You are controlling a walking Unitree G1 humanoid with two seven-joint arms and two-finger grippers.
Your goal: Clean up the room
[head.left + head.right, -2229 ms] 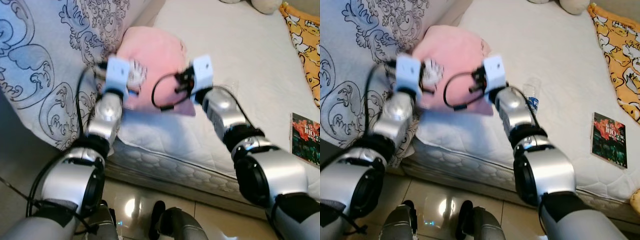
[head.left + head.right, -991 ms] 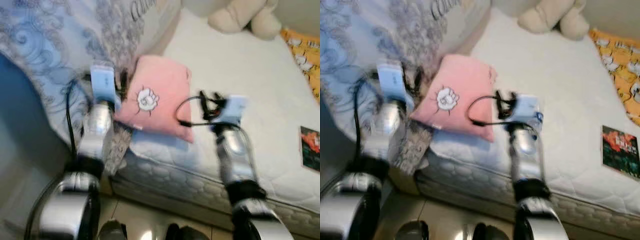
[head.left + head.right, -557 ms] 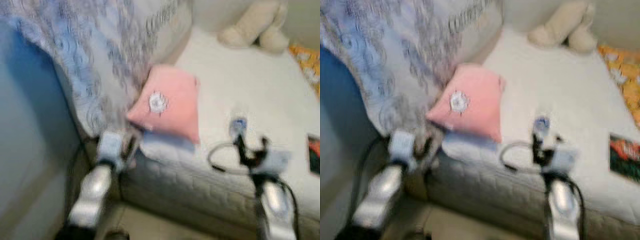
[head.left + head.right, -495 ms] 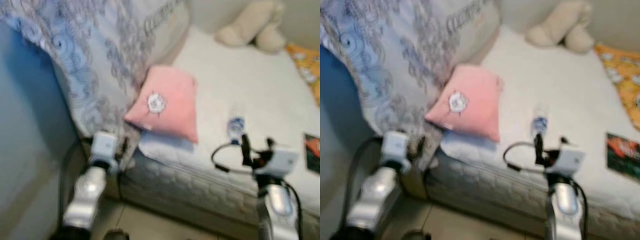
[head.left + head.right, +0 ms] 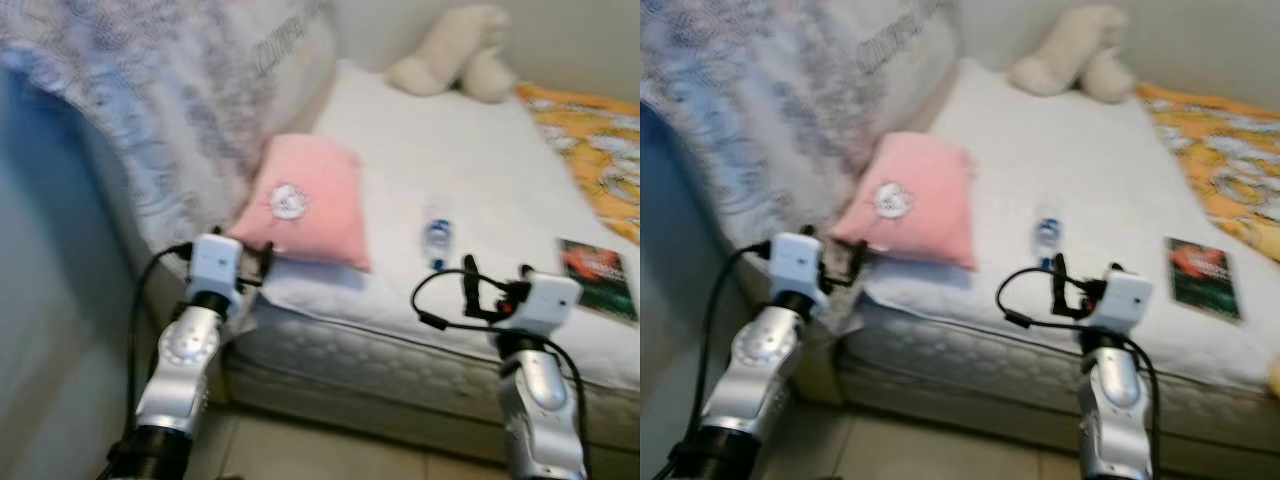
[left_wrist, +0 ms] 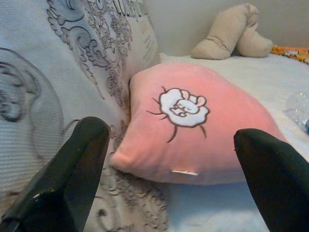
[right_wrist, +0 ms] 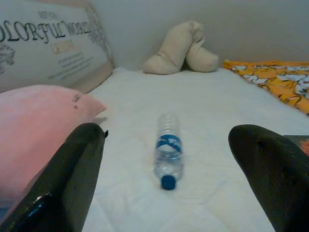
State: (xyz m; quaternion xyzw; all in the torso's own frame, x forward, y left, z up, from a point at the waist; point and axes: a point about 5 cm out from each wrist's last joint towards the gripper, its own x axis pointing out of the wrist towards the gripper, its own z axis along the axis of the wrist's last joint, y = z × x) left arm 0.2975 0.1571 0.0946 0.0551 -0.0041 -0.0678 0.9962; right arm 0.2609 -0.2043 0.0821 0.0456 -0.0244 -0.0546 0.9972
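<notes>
The left gripper [image 6: 169,159] is raised at the bed's [image 5: 480,180] near edge, fingers spread wide, facing one pink pillow [image 5: 305,205] by the near-left corner. The right gripper [image 7: 166,164] is raised likewise, fingers apart, facing one plastic bottle [image 5: 435,240] lying mid-mattress. One book [image 5: 597,280] lies by the right edge.

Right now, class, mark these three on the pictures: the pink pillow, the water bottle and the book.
pink pillow [image 6: 193,135], left wrist view, on its front face below the bunny patch.
water bottle [image 7: 168,145], right wrist view, on its blue label.
book [image 5: 1202,265], right eye view, on its cover.
</notes>
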